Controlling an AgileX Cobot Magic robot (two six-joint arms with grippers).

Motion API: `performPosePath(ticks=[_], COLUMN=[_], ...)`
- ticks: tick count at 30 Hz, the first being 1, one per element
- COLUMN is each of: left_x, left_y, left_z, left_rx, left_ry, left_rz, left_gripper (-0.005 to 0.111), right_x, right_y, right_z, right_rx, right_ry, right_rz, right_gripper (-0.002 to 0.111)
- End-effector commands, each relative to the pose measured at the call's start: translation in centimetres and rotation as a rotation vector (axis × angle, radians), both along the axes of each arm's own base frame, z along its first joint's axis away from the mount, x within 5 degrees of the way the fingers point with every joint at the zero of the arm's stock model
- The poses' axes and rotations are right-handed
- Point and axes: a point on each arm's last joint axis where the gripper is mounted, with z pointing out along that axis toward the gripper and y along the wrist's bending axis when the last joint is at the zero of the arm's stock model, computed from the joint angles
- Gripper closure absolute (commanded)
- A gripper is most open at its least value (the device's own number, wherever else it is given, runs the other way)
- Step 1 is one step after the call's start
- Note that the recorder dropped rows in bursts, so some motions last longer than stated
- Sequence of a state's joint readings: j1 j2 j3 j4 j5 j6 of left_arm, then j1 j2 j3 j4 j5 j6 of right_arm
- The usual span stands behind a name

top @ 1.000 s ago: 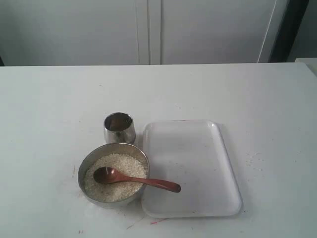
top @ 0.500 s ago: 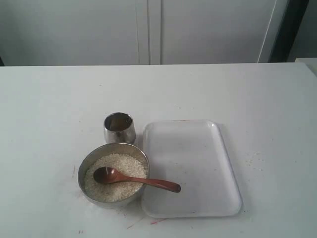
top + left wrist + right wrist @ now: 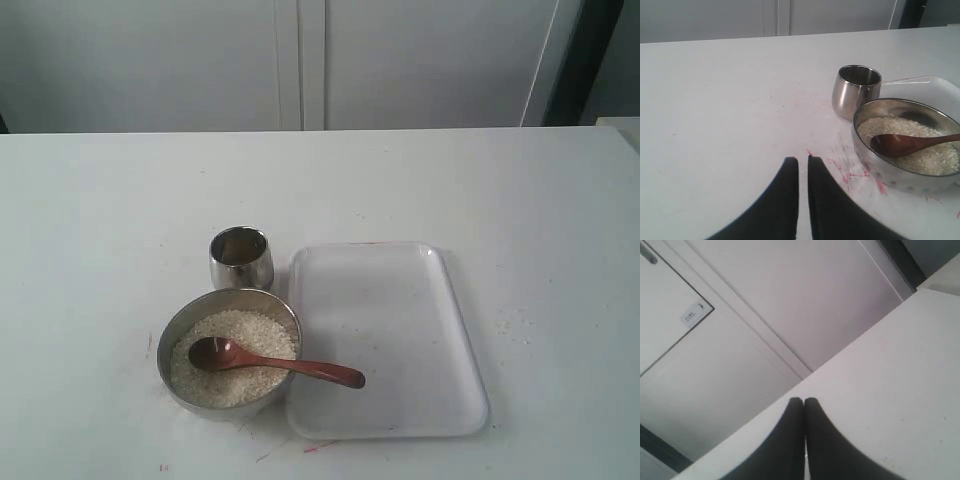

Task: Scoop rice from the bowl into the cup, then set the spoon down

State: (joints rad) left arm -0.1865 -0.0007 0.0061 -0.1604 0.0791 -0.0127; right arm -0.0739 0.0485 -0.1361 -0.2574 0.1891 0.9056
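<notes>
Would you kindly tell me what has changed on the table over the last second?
Nothing visibly changed in the exterior view. The spoon lies with its scoop on the rice in the bowl, its handle over the rim toward the tray. The cup stands behind the bowl.

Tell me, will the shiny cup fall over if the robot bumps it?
Maybe. Nothing shows inside the cup, so it is probably light and easy to shove. Its sides curve in toward the base, so a bump near the rim might tip it. Smooth steel on the smooth table may slide.
</notes>
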Motion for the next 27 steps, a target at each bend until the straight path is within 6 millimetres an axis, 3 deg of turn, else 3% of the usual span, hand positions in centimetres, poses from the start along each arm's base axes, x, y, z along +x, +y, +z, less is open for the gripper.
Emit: performPosePath(ticks=[1,10,14,18,21,27], left_x=[0.0,0.0,0.0,0.0,0.0,0.0], left_y=[0.0,0.0,0.0,0.0,0.0,0.0], left_z=[0.2,0.2,0.2,0.2,0.2,0.2], left_rx=[-0.017,-0.017,-0.017,-0.017,-0.017,-0.017], left_ry=[-0.005,-0.005,-0.005,-0.005,-0.005,-0.005], left_rz=[-0.001,-0.001,-0.001,-0.001,-0.001,-0.001], left_gripper=[0.092,0.092,0.092,0.092,0.092,0.092], right_x=[-0.2,2.7,4.3,5.4,6.4,8.9], right_y=[0.3,1.8,2.2,3.4,4.6,7.6], right_z=[3.8,11.7,14.5,16.9,17.6,17.0], right_rx=[-0.181,-0.623,-0.659,-0.679,-0.678,-0.658], right_ry=[0.150,0.543,0.655,0.624,0.640,0.704], right_rz=[0.088,0.412,0.489,0.614,0.729,0.931], right_gripper=[0.108,0.108,0.108,0.108,0.108,0.108])
